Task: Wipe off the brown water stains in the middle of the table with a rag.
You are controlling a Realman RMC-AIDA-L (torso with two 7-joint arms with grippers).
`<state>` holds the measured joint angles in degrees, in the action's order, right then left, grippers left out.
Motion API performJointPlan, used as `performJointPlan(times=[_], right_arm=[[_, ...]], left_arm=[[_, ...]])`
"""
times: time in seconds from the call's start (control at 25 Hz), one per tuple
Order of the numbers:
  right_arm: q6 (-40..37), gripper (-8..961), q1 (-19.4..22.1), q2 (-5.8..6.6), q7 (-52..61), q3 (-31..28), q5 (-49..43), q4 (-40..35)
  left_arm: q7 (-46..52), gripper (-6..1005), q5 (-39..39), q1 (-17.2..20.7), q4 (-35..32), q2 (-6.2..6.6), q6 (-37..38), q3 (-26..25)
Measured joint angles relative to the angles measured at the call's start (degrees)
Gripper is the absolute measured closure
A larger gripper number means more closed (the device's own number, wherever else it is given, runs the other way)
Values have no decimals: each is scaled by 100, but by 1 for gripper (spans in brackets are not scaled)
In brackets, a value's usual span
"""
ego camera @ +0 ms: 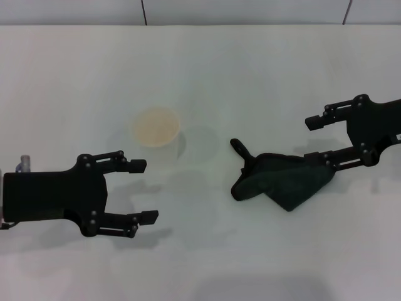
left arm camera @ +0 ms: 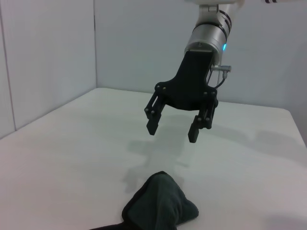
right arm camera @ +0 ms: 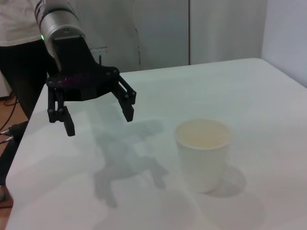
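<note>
- The rag (ego camera: 283, 180) lies on the table (ego camera: 250, 75), right of the paper cup (ego camera: 156, 127); no brown stain shows.
- Right gripper (ego camera: 324, 142), jaws wide, hovers over the rag's edge; pinch a thick fold.
- Left gripper (ego camera: 143, 191) hovers, jaws wide.

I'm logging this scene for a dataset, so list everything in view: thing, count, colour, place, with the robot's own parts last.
table: one, white, spans the whole head view; everything rests on or hangs over it.
paper cup: one, white with a cream inside, upright, left of the middle of the table.
rag: one, dark green-black, crumpled on the table right of the middle, right of the cup.
brown water stains: none that I can make out on the table in any view.
left gripper: one, black, open, over the near left of the table, short of the cup, holding nothing.
right gripper: one, black, open, at the right side; its lower finger overlaps the rag's right edge in the head view.
</note>
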<state>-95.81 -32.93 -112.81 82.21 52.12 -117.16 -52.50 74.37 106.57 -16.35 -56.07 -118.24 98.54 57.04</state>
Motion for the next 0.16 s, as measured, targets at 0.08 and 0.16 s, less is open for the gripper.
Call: performJointPlan(times=[0.08, 0.16], right_arm=[[2, 265, -2, 0, 0, 0, 0, 0], [2, 265, -2, -2, -2, 0, 0, 0]], left_arm=[[-9, 112, -46, 2, 0, -19, -1, 0], [-27, 112, -106, 15, 0, -40, -1, 0]])
